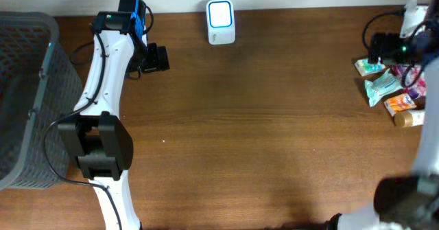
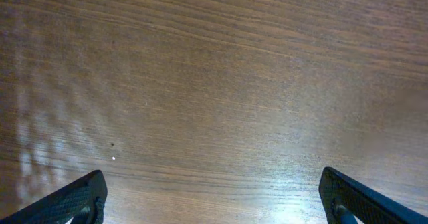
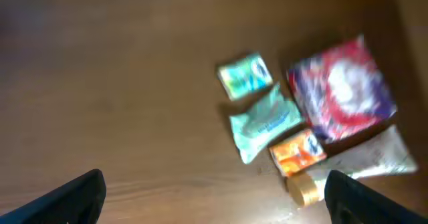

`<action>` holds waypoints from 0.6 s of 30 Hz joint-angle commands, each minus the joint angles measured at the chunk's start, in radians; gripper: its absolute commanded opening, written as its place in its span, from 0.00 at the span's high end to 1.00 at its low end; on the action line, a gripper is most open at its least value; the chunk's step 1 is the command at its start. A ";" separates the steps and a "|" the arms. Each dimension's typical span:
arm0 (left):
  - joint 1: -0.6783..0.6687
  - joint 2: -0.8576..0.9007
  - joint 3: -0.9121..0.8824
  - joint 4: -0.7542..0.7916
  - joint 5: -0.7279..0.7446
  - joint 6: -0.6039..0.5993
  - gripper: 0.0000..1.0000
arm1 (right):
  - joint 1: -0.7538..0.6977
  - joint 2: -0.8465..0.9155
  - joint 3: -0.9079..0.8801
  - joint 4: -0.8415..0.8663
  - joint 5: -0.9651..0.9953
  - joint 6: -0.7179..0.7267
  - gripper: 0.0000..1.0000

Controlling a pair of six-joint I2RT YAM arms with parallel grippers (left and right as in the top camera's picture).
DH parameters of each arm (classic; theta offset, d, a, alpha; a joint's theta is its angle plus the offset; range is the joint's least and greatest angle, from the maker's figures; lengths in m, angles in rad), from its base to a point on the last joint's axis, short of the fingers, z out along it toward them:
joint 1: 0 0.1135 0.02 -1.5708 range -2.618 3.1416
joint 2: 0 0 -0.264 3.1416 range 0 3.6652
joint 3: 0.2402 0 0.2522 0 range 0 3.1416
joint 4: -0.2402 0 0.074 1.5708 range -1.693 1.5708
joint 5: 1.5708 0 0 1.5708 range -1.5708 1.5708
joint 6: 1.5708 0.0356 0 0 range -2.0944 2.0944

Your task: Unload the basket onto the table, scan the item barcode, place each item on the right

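Overhead — basket (image 1: 24, 86), scanner (image 1: 220, 22), packets (image 1: 383, 87) on table (image 1: 260, 120)

Overhead cam looks straight down on the whole table (image 1: 274, 120), left wrist cam sits close over bare wood, blurry right wrist cam hangs higher over the packets (image 3: 267, 120) overhead also catches at its right edge.

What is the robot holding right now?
Nothing. The left end effector and right end effector are both open and empty; the packets lie on the table.
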 commanded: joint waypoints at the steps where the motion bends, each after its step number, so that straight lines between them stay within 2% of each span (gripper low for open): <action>1: -0.002 0.007 0.001 0.000 -0.007 -0.003 0.01 | 0.056 -0.192 -0.182 0.012 -0.020 -0.008 0.02; 2: -0.002 0.007 0.001 0.000 -0.007 -0.003 0.01 | 0.069 -0.338 -0.342 0.045 -0.055 -0.008 0.02; 5: 0.004 0.007 0.001 0.000 -0.007 -0.003 0.01 | 0.069 -0.618 -0.540 0.029 -0.139 -0.008 0.02; 6: 0.003 0.007 0.001 0.000 -0.007 -0.003 0.01 | 0.069 -0.755 -0.607 -0.011 -0.219 -0.008 0.02; 9: 0.001 0.007 0.001 0.000 -0.007 -0.003 0.01 | 0.069 -0.964 -0.650 -0.223 -0.272 -0.008 0.02; 12: 0.001 0.007 0.001 0.000 -0.007 -0.003 0.01 | 0.069 -1.015 -0.650 -0.362 -0.306 0.029 0.02; 18: 0.001 0.007 0.001 0.000 -0.007 -0.003 0.01 | 0.069 -1.015 -0.650 -0.371 -0.308 0.029 0.02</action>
